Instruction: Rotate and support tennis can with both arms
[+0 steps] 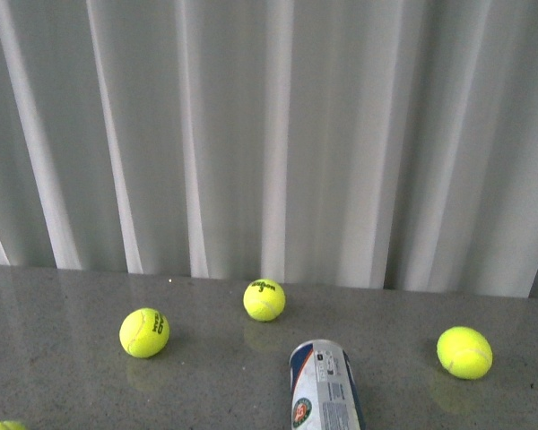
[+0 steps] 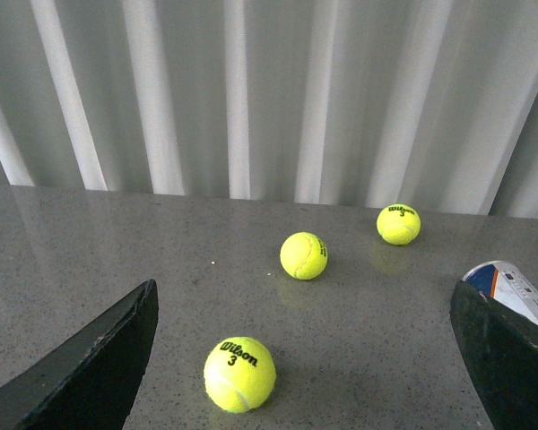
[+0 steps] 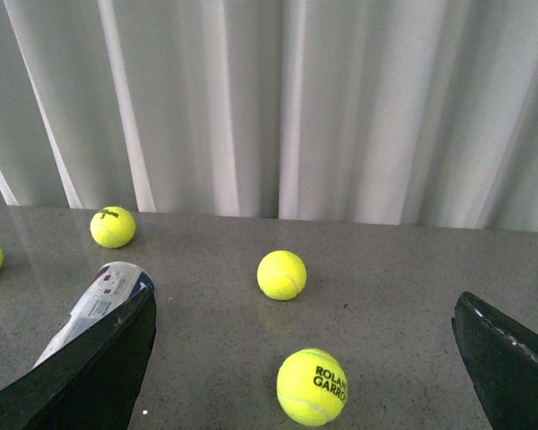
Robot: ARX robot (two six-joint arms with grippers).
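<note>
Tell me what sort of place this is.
Likely an indoor robot test bench, not a court: a grey speckled table, a white curtain as backdrop, and loose balls near a can lying on its side.

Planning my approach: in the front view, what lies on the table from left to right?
A cut-off ball at the picture's edge → left ball → middle ball → tennis can → right ball.

Front view and both low wrist views face the curtain (image 1: 269, 134) across the table (image 1: 54, 305), all sharing the tennis can (image 1: 325, 390).
</note>
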